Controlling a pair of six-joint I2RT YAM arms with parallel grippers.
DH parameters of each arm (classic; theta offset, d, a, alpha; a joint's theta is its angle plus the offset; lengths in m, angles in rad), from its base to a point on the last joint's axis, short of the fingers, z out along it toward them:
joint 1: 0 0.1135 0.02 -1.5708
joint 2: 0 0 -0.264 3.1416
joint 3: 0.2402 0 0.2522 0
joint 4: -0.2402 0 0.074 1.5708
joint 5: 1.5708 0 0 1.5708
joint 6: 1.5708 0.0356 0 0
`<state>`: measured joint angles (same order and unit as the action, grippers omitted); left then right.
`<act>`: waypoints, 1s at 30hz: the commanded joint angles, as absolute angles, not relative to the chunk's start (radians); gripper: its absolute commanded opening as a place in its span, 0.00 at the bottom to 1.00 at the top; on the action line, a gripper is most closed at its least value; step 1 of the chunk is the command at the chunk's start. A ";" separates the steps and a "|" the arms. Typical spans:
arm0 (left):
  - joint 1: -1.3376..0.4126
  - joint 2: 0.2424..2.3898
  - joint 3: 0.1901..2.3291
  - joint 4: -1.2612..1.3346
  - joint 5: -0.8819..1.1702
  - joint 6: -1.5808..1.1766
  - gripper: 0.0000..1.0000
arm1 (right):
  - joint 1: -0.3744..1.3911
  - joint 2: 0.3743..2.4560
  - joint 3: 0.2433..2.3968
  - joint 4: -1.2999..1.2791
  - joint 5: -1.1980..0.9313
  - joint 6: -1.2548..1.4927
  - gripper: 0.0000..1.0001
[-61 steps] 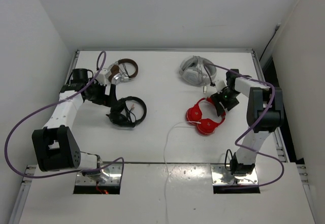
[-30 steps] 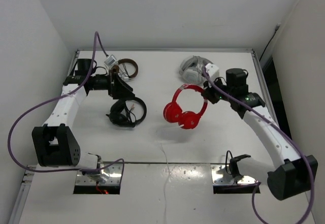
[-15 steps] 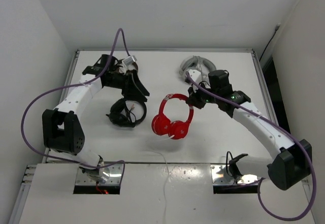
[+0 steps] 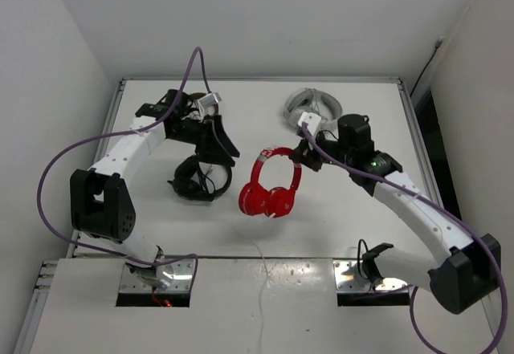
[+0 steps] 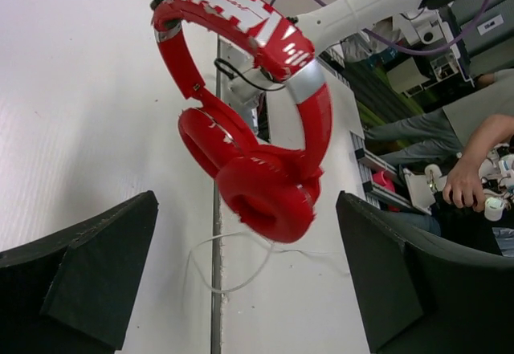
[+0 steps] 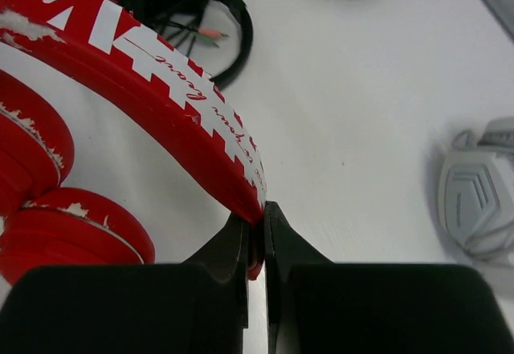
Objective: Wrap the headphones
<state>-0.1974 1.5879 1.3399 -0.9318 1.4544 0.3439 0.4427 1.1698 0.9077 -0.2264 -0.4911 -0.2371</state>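
The red headphones (image 4: 269, 187) hang in the air above the middle of the table, earcups down. My right gripper (image 4: 297, 159) is shut on the headband (image 6: 173, 113), pinching its edge between both fingers. The thin white cable (image 4: 261, 254) trails down from the earcups toward the near edge and loops on the table (image 5: 225, 270). My left gripper (image 4: 227, 152) is wide open just left of the headphones, facing them; in the left wrist view the earcups (image 5: 257, 181) hang ahead between the two fingers (image 5: 88, 274), untouched.
Black headphones (image 4: 199, 179) lie on the table below my left arm. White-grey headphones (image 4: 309, 111) lie at the back right, and a brown-banded pair (image 4: 197, 105) at the back left. A seam (image 4: 265, 258) crosses the near table.
My right gripper has lifted the red headphones off the table and carried them left to the centre. My left arm has swung right from the back left toward them, staying open.
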 commanded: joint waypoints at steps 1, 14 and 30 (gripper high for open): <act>-0.232 1.546 1.358 -0.937 1.620 0.402 1.00 | 0.407 1.063 0.804 -0.023 -0.722 -0.278 0.00; -0.252 1.488 1.328 -0.937 1.620 0.393 1.00 | 0.407 0.979 0.770 0.110 -0.894 -0.183 0.00; -0.331 1.465 1.401 -0.937 1.620 0.328 1.00 | 0.598 1.106 0.756 0.324 -0.379 -0.011 0.00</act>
